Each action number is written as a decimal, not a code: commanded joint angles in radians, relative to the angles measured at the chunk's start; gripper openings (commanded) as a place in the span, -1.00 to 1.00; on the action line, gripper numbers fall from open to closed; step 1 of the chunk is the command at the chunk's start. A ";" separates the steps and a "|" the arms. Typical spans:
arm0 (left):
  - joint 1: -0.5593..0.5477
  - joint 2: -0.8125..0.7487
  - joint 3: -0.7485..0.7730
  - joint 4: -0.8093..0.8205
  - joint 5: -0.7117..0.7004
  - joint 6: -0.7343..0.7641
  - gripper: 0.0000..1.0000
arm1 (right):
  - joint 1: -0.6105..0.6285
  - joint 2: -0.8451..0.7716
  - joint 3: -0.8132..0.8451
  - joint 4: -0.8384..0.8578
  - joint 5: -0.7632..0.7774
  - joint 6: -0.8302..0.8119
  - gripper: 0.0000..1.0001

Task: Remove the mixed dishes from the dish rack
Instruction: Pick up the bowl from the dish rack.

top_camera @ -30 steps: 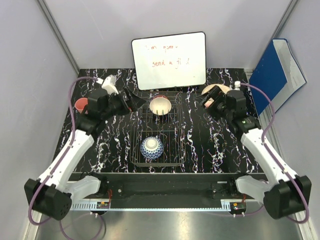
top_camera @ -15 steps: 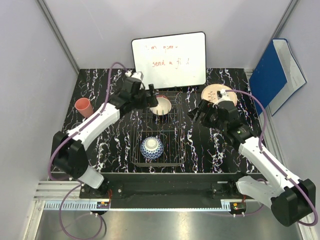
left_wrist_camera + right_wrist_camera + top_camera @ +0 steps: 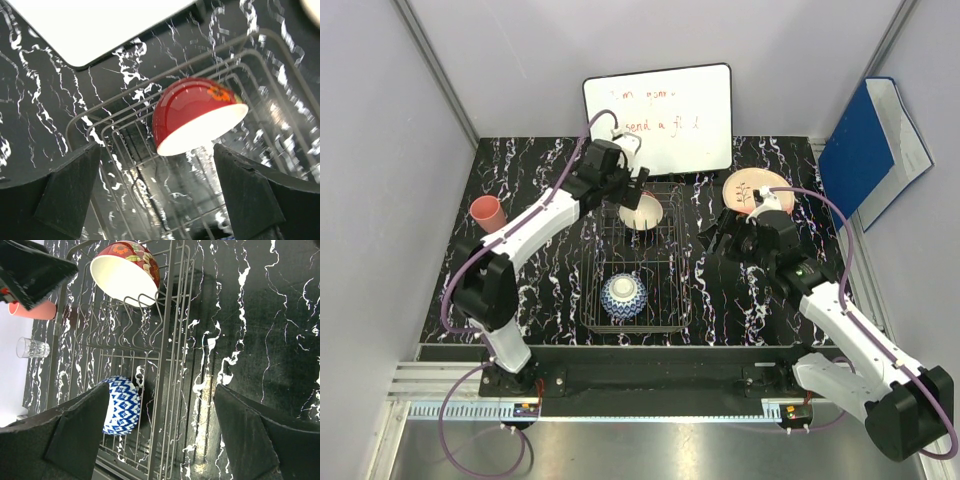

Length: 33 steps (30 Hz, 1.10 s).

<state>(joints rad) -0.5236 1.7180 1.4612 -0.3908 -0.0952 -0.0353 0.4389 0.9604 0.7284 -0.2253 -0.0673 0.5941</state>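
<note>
The dish rack (image 3: 685, 270) lies mid-table on the black marbled top. At its far end a cream bowl with a red flowered outside (image 3: 641, 211) leans on the wires. A blue-and-white bowl (image 3: 622, 295) lies upside down at the near end. My left gripper (image 3: 638, 190) hangs open just above and behind the cream bowl (image 3: 195, 115), nothing between its fingers (image 3: 65, 195). My right gripper (image 3: 715, 235) is open over the tabletop beside the rack's right side (image 3: 170, 340). The pink cup (image 3: 487, 212) and plate (image 3: 755, 188) rest on the table.
A whiteboard (image 3: 658, 120) stands against the back wall just behind the rack. A blue folder (image 3: 870, 150) leans at the far right. A small clear glass (image 3: 32, 347) stands near the cup (image 3: 32, 310), left of the rack. Grey walls close in on both sides.
My left arm swung from beside the pink cup to the rack's far end, over the cream bowl. My right gripper drew away from the plate toward the rack's right side.
</note>
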 commanded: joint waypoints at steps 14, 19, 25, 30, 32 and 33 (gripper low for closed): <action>-0.007 0.077 -0.036 0.144 0.089 0.371 0.75 | 0.009 0.034 0.002 0.046 0.011 -0.027 0.85; -0.024 0.124 -0.036 0.174 0.089 0.364 0.48 | 0.009 0.043 -0.001 0.041 0.021 -0.031 0.85; -0.032 0.167 -0.038 0.199 0.103 0.362 0.13 | 0.009 0.061 -0.009 0.049 0.020 -0.022 0.85; -0.032 0.189 -0.032 0.217 0.068 0.359 -0.38 | 0.009 0.063 -0.012 0.055 0.024 -0.023 0.85; -0.032 0.192 -0.025 0.217 0.034 0.359 -0.57 | 0.009 0.057 -0.011 0.050 0.027 -0.028 0.85; -0.032 0.190 -0.027 0.217 0.028 0.360 -0.68 | 0.009 0.057 -0.011 0.050 0.030 -0.028 0.85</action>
<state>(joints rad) -0.5449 1.8881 1.4113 -0.2268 -0.0433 0.3256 0.4397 1.0233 0.7170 -0.2077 -0.0628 0.5804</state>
